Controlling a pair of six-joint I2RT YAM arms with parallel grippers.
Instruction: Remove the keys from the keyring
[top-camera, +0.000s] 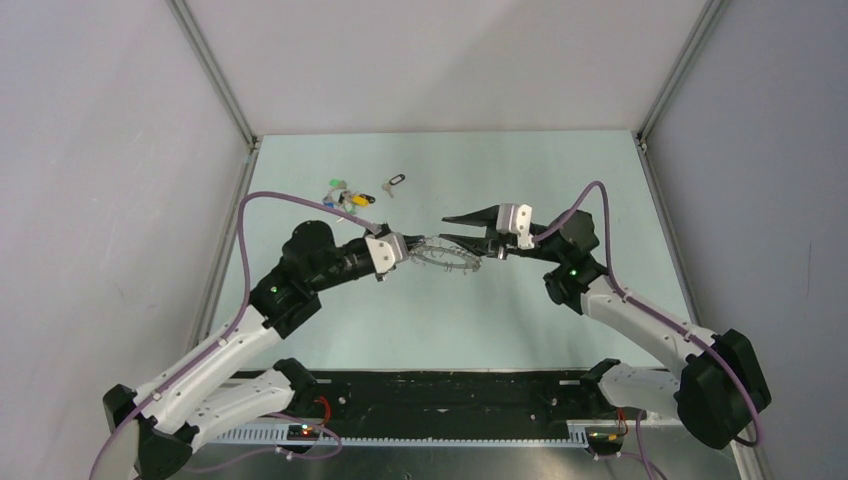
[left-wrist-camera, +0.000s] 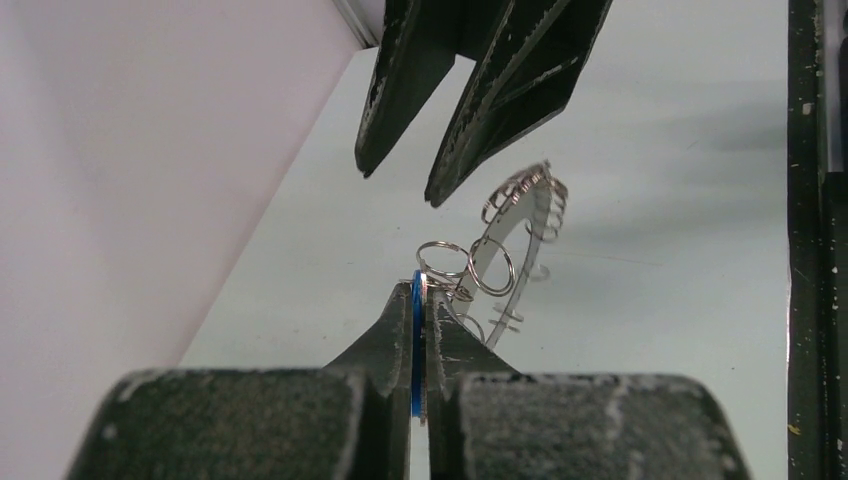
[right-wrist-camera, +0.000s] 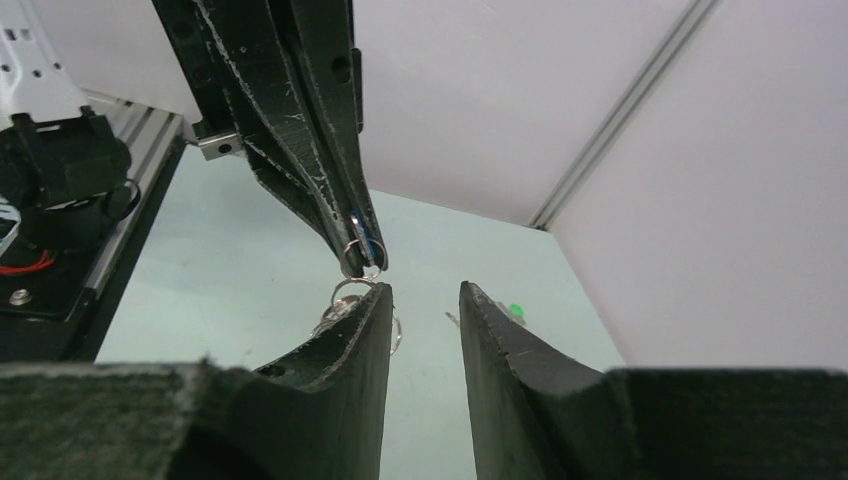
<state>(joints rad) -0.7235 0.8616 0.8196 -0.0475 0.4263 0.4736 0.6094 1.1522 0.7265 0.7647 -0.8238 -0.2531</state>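
The keyring (top-camera: 447, 256), a thin grey hoop fringed with small silver rings (top-camera: 462, 267), hangs between the two grippers above the table. My left gripper (top-camera: 403, 246) is shut on a flat blue-edged key (left-wrist-camera: 417, 300) at the hoop's left end. Small split rings (left-wrist-camera: 470, 265) and the hoop (left-wrist-camera: 522, 215) show just beyond its tips. My right gripper (top-camera: 442, 228) is open, its tips over the hoop's far side. In the right wrist view, the right gripper (right-wrist-camera: 425, 292) is open and empty, its left finger (right-wrist-camera: 372, 310) beside the rings (right-wrist-camera: 345, 293). I cannot tell whether it touches them.
A few loose keys with coloured heads (top-camera: 345, 196) and a single key on a small black loop (top-camera: 394, 182) lie at the back left of the table. A green-headed key (right-wrist-camera: 516, 311) shows past the right fingers. White walls close the table on three sides.
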